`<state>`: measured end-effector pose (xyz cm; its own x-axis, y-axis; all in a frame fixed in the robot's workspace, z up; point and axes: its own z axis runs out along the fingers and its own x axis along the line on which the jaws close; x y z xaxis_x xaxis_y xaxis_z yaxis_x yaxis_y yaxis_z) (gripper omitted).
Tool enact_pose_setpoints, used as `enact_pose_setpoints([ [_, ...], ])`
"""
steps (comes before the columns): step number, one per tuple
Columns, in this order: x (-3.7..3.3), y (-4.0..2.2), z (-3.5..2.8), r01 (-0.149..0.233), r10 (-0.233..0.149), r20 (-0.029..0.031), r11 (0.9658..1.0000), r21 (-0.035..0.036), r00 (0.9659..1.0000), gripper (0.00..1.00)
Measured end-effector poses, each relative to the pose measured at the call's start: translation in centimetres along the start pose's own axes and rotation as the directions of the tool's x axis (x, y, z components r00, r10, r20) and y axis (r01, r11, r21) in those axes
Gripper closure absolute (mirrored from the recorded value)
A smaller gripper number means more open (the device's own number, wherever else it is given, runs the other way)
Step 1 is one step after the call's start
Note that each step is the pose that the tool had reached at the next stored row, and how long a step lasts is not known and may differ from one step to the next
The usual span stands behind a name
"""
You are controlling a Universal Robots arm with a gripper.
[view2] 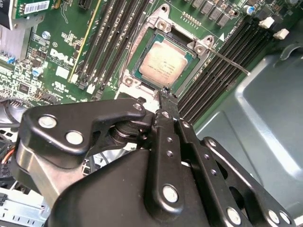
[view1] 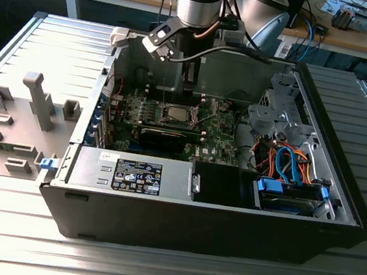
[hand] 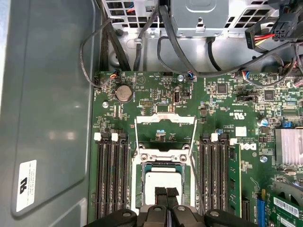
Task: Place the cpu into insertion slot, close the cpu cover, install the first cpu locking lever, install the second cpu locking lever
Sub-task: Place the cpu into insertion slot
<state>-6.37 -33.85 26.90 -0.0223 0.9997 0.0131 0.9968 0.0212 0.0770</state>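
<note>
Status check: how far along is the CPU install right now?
Done: the cpu lies in the insertion slot. In hand: nothing; the gripper, shut and empty, is right by the chip. Left: the cpu cover stands open, and the locking levers look unlatched.

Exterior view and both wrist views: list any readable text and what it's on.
power supply label: dense print, too small to read.
white sticker on the case wall: too small to read.
barcode sticker: digits too small to read.
motherboard silkscreen: a maker's logo, left unquoted; component codes too small.
cpu lid: markings too faint.
</note>
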Motion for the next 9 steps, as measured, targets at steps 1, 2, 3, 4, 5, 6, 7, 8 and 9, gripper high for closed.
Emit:
enact_pose_setpoints([
  [1, 0.00, 0.00, -0.09, 0.000, 0.000, 0.0000, 1.0000, 0.0000, 1.0000, 0.89],
  [2, 0.00, 0.01, -0.18, 0.000, 0.000, 0.0000, 1.0000, 0.0000, 1.0000, 0.89],
  [3, 0.00, 0.02, -0.25, 0.000, 0.000, 0.0000, 1.0000, 0.0000, 1.0000, 0.89],
  [4, 0.00, 0.02, -0.29, 0.000, 0.000, 0.0000, 1.0000, -0.0001, 1.0000, 0.89],
  [5, 0.01, 0.02, -0.30, 0.000, 0.000, -0.0003, 1.0000, -0.0002, 1.0000, 0.89],
  [6, 0.01, 0.02, -0.30, 0.000, 0.000, -0.0003, 1.0000, -0.0002, 1.0000, 0.89],
  [7, 0.01, 0.02, -0.32, 0.000, 0.000, -0.0001, 1.0000, 0.0000, 1.0000, 0.89],
  [8, 0.00, 0.02, -0.32, 0.000, 0.000, 0.0000, 1.0000, 0.0000, 1.0000, 0.89],
  [9, 0.00, 0.02, -0.32, 0.000, 0.000, 0.0000, 1.0000, 0.0000, 1.0000, 0.89],
])
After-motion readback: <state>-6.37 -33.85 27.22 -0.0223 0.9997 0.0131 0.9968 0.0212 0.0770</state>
